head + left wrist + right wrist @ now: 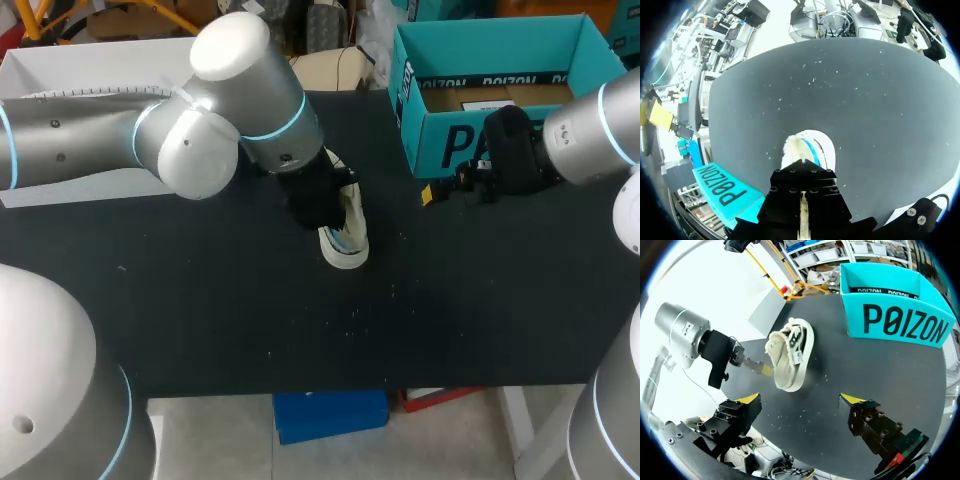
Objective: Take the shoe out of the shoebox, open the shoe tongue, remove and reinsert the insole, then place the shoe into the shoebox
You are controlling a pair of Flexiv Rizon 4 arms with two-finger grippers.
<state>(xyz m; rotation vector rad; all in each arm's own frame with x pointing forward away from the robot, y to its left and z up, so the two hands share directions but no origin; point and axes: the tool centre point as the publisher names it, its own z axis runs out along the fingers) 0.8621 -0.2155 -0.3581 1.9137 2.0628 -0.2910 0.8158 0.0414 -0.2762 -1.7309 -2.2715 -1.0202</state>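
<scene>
A cream low-top shoe stands upright on its sole on the black table, left of the teal shoebox. My left gripper is at its heel end. In the right wrist view the left gripper is pinched shut on the rim of the shoe; which layer it holds I cannot tell. From the left wrist, the shoe sits just ahead of the closed left gripper. My right gripper stands wide open and empty, short of the shoe and beside the shoebox.
The open shoebox stands at the back right of the table. A white box sits at the back left under my left arm. The black tabletop stretches bare toward the front edge.
</scene>
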